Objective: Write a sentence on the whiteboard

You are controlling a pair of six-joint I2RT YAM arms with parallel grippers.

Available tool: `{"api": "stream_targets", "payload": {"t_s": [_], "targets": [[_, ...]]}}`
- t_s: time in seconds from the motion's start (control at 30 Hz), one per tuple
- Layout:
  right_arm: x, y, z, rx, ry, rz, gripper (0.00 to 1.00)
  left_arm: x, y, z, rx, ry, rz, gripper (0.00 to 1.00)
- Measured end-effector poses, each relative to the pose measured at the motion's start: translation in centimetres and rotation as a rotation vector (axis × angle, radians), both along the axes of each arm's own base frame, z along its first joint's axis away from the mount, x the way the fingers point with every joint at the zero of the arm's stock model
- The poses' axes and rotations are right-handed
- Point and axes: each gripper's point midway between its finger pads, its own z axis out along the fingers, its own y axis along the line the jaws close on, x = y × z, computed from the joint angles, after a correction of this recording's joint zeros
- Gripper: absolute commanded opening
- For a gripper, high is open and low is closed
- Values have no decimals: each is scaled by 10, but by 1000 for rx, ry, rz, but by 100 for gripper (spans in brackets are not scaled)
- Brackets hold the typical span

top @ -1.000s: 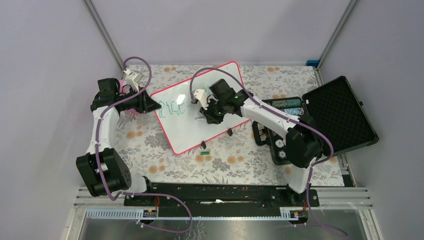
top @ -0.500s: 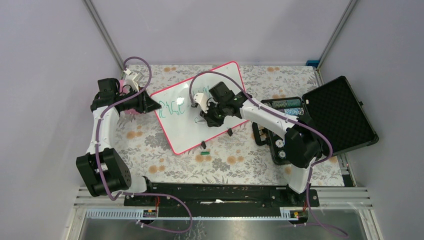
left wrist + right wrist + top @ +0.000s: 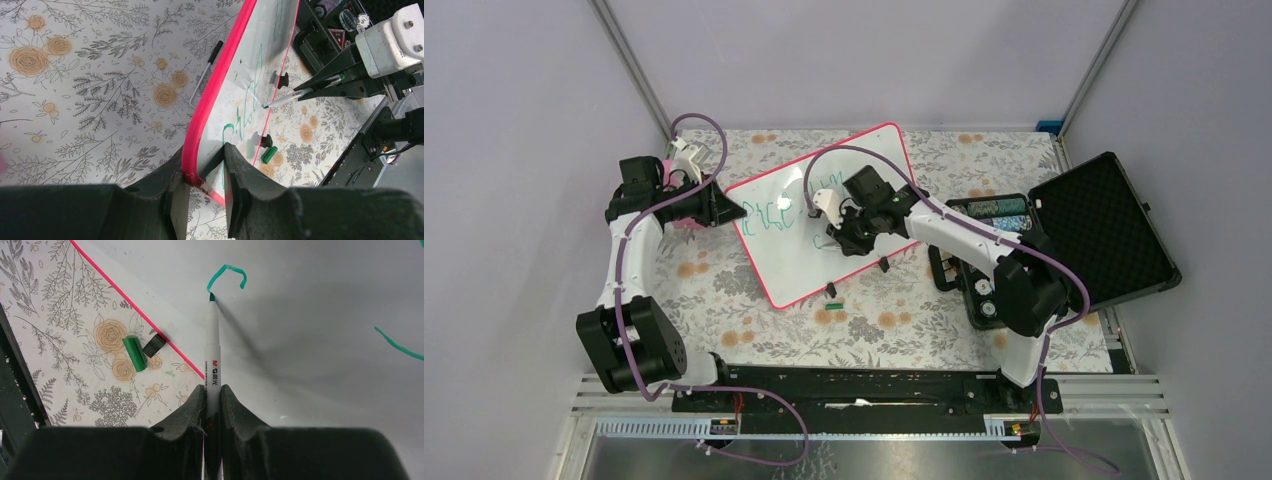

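Floral table point(image 3: 724, 300): whiteboard point(image 3: 784, 265), open black case point(image 3: 1104, 230), green cap point(image 3: 133, 354).

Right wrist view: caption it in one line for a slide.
Right tool grips a green marker, tip on the whiteboard ending a hooked teal stroke; a green cap lies alongside.

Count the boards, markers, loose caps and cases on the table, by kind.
whiteboard: 1
marker, held in the right claw: 1
green cap, loose beside the board: 1
black case, open: 1
Total: 4
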Motion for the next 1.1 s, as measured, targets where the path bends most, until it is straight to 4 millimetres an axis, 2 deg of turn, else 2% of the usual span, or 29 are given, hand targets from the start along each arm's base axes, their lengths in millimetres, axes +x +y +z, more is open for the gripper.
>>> {"api": "stream_targets", "payload": {"t_s": [1.1], "targets": [[17, -4, 16, 6, -39, -35, 0, 0, 0, 0, 0, 0, 0, 0]]}}
